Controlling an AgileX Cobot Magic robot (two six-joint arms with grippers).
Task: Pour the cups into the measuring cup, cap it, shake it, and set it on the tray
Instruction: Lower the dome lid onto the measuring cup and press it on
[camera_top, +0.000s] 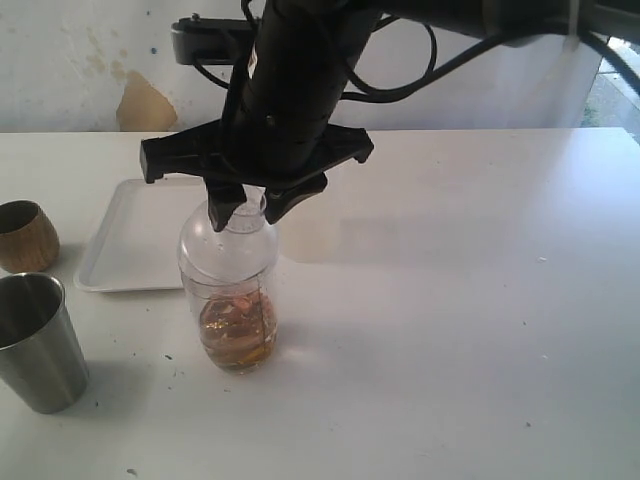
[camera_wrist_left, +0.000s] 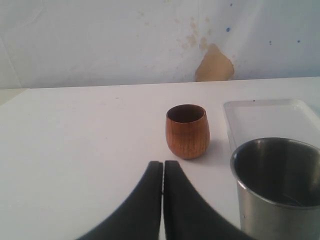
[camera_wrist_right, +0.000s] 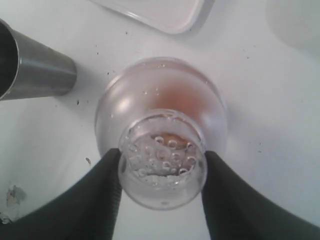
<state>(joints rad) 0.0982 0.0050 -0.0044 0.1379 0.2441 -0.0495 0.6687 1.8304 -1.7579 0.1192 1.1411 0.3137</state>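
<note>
The measuring cup (camera_top: 238, 325) stands on the white table in front of the tray (camera_top: 130, 240), with brownish liquid in its bottom. A frosted domed cap (camera_top: 228, 245) sits on top of it. My right gripper (camera_top: 245, 208) reaches down from above, and its fingers press both sides of the cap's perforated neck (camera_wrist_right: 162, 165). At the left edge stand the brown wooden cup (camera_top: 25, 236) and the steel tumbler (camera_top: 38, 342). In the left wrist view my left gripper (camera_wrist_left: 163, 167) is shut on nothing, just short of the wooden cup (camera_wrist_left: 186, 131) and beside the tumbler (camera_wrist_left: 277, 185).
The tray (camera_wrist_left: 270, 117) carries nothing that I can see. Small dark specks dot the table near the tumbler (camera_wrist_right: 35, 70). A stained wall rises behind the table's far edge. The right arm and its cables hang over the middle.
</note>
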